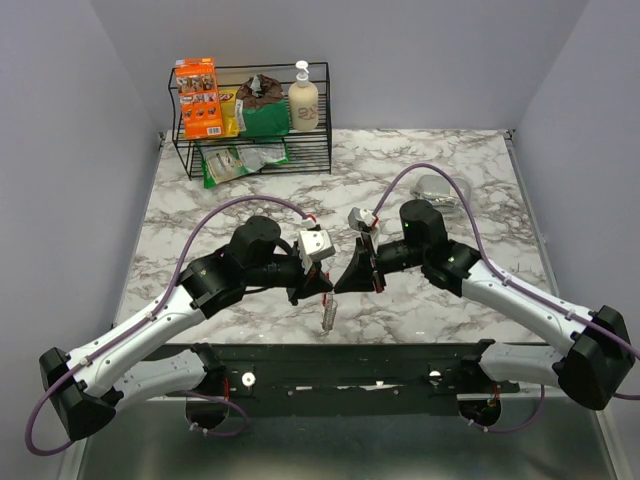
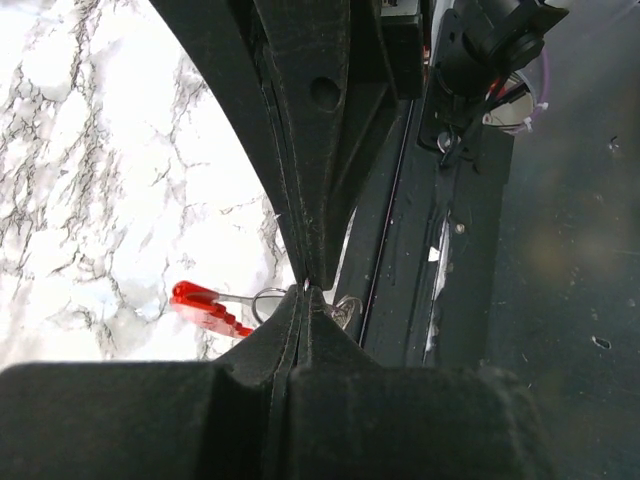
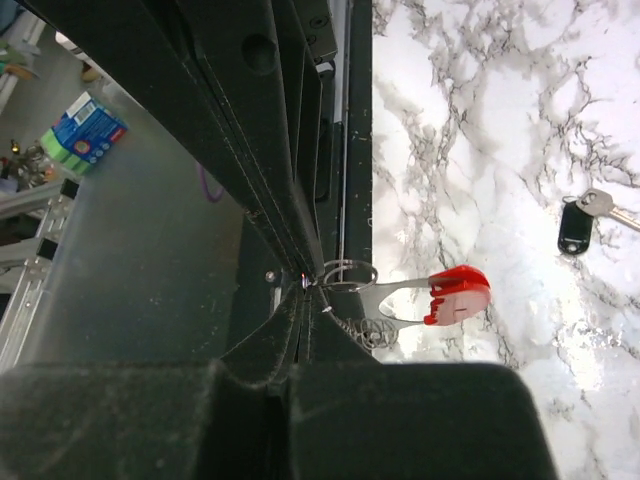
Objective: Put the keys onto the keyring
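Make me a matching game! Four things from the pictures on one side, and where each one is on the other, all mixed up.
Things:
1. pump bottle
2. orange box
3. keyring
4. key

Places:
A. lying loose on the marble table
B. left end of the wire rack
C. pinched by the left claw and right claw
D. right end of the rack

Pairs: 1-D, 2-B, 3-C, 4-A

Close wrist views seemingly share keyring (image 2: 208, 305).

left arm (image 1: 215, 280): jaws closed | right arm (image 1: 445, 255): jaws closed | tips facing, near
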Action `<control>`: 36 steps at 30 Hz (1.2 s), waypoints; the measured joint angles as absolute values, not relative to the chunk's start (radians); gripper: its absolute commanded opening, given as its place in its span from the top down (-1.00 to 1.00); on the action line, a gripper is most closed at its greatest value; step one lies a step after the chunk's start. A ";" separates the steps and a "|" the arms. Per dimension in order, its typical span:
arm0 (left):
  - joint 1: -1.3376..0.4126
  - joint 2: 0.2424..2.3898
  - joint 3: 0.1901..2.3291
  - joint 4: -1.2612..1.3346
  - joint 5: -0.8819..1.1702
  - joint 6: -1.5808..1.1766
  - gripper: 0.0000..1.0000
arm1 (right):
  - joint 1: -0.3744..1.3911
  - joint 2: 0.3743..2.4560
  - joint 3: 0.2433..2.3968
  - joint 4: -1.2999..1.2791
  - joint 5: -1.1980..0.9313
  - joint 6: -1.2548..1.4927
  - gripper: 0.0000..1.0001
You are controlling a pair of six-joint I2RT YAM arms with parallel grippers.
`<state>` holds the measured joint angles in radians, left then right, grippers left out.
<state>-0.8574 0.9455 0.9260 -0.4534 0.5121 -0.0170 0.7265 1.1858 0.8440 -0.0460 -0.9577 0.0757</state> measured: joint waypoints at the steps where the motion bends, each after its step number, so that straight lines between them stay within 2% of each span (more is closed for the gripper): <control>1: -0.858 0.945 0.926 -0.453 0.511 -0.017 1.00 | 0.727 1.187 0.844 -0.046 -0.959 0.076 0.99; 9: -0.858 0.936 0.924 -0.436 0.504 -0.030 0.93 | 0.727 1.172 0.839 -0.027 -0.950 0.079 0.99; 13: -0.858 0.903 0.894 -0.372 0.479 -0.063 0.53 | 0.727 1.131 0.798 0.054 -0.924 0.110 0.99; 14: -0.859 0.889 0.881 -0.347 0.467 -0.078 0.28 | 0.727 1.120 0.786 0.078 -0.915 0.122 0.99; 17: -0.860 0.844 0.852 -0.264 0.429 -0.124 -0.14 | 0.727 1.095 0.739 0.146 -0.880 0.160 0.99; 25: -0.851 0.751 0.797 -0.100 0.348 -0.233 -0.18 | 0.726 1.047 0.646 0.305 -0.801 0.256 0.99; 26: -0.848 0.748 0.791 -0.086 0.348 -0.241 -0.27 | 0.726 1.039 0.638 0.319 -0.793 0.263 0.99; 29: -0.825 0.739 0.768 -0.039 0.355 -0.279 -0.35 | 0.726 1.004 0.611 0.374 -0.754 0.287 0.99; 36: -0.719 0.714 0.667 0.117 0.454 -0.391 -0.32 | 0.726 0.892 0.532 0.516 -0.692 0.318 0.99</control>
<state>-0.7193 0.7136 0.6670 0.1173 0.4538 -0.3908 0.7261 0.8921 0.5316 0.5163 -0.6922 0.3183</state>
